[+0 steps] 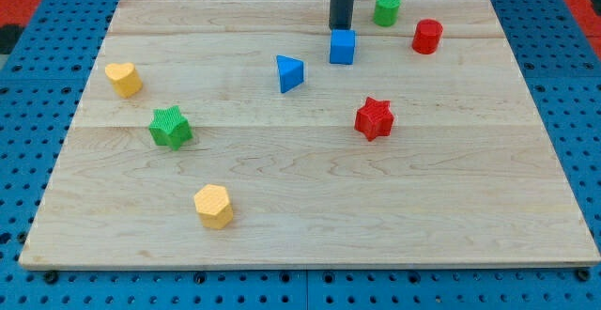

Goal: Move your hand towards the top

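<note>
My tip (340, 26) is the lower end of a dark rod that comes down from the view's top, near the top edge of the wooden board (310, 216). It stands just above the blue cube (342, 47), very close to it or touching its top side. The green cylinder (387, 9) is to the tip's right. The red cylinder (427, 37) is farther right. The blue triangular block (289, 73) lies down-left of the tip.
A red star block (374, 118) sits right of centre. A green star block (170, 127) and a yellow heart block (123, 79) are on the left. A yellow hexagon block (214, 207) is at lower left. Blue pegboard (38, 113) surrounds the board.
</note>
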